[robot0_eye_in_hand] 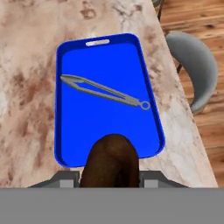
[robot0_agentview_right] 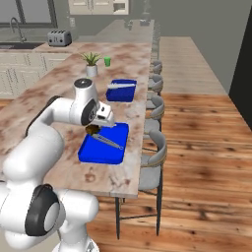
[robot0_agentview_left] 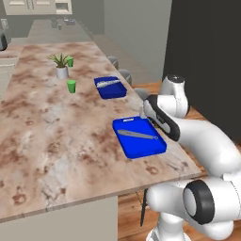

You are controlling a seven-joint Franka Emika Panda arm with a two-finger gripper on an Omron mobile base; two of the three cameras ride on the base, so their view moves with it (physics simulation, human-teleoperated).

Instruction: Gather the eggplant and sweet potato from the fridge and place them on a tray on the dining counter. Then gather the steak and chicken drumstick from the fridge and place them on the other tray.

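Holding the sweet potato [robot0_eye_in_hand: 111, 159] clamped in my narrowly parted hand [robot0_eye_in_hand: 109, 177], I hovered over the near blue tray [robot0_eye_in_hand: 70, 131], ready to lower it beside the tongs [robot0_eye_in_hand: 105, 91].

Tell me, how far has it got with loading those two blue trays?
Nothing looks delivered yet: the near tray and the far tray each hold only a silver utensil. In hand: the gripper is shut on a brown lump, probably the sweet potato, above the near tray's edge. Left: setting it down and fetching the other foods.

floor: wood [robot0_agentview_right: 197, 147] | stools [robot0_agentview_right: 152, 165]: grey | cabinets [robot0_agentview_right: 19, 74]: cream, possibly window above
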